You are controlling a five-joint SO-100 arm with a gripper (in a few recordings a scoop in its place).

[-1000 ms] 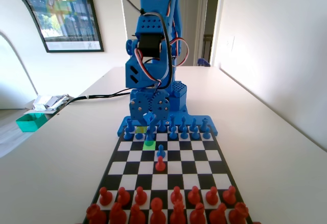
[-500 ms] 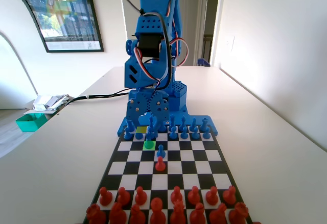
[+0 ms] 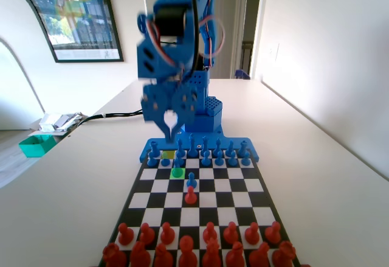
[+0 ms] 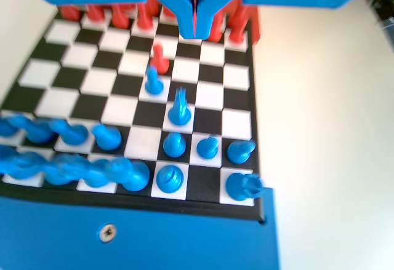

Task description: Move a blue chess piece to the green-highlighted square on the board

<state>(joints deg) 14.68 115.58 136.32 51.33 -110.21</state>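
Blue chess piece (image 3: 178, 161) stands upright on the green-highlighted square (image 3: 177, 172), below the gripper (image 3: 169, 134) and well apart from it. In the wrist view the same piece (image 4: 179, 107) is under the jaws and a little nearer to the arm's side; it looks blurred. The gripper (image 4: 196, 31) hangs high above the board (image 3: 231, 200), and its two jaws are pressed together with only a thin line between them and nothing in their grip. Beyond the piece, farther from the arm, a blue pawn (image 3: 191, 182) stands just beside a red pawn (image 3: 191, 195). The other blue pieces (image 4: 92, 171) stand in rows beneath the gripper, at the arm's edge of the board (image 4: 86, 79).
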